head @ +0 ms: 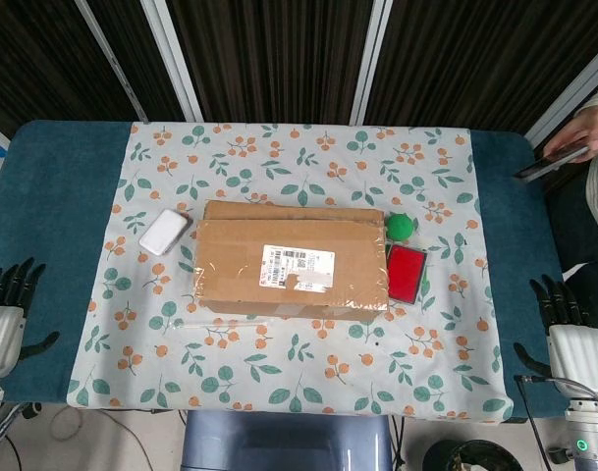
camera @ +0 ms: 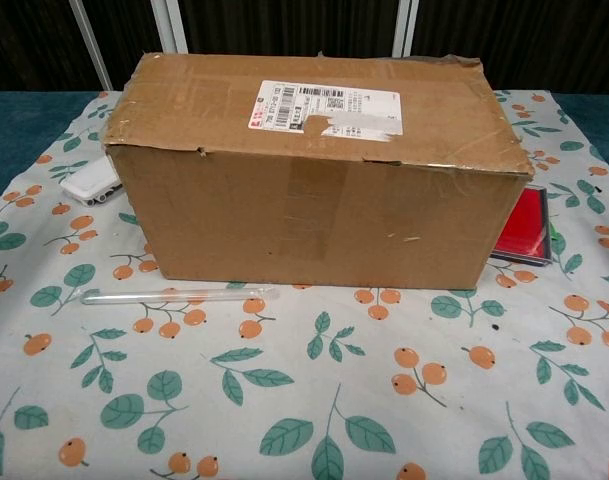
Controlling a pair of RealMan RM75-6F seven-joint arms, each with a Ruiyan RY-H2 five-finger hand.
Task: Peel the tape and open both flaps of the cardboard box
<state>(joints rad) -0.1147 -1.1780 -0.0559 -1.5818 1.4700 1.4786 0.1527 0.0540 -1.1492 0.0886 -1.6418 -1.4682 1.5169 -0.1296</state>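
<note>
Both hands, left hand (head: 9,309) and right hand (head: 570,329), rest empty with fingers apart; your cardboard box (head: 292,268) looks stiff and light, so pick at its glossy tape (head: 308,285) near an end edge.

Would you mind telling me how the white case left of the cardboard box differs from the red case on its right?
The white case is rounded and lies tilted, apart from the cardboard box. The red case is squarer, has a dark border, and sits right beside the box. Both are flat and lie on the floral cloth.

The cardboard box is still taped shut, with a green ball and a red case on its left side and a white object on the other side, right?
Not quite. In the head view the green ball and red case sit right of the cardboard box; the white object is on its left.
</note>
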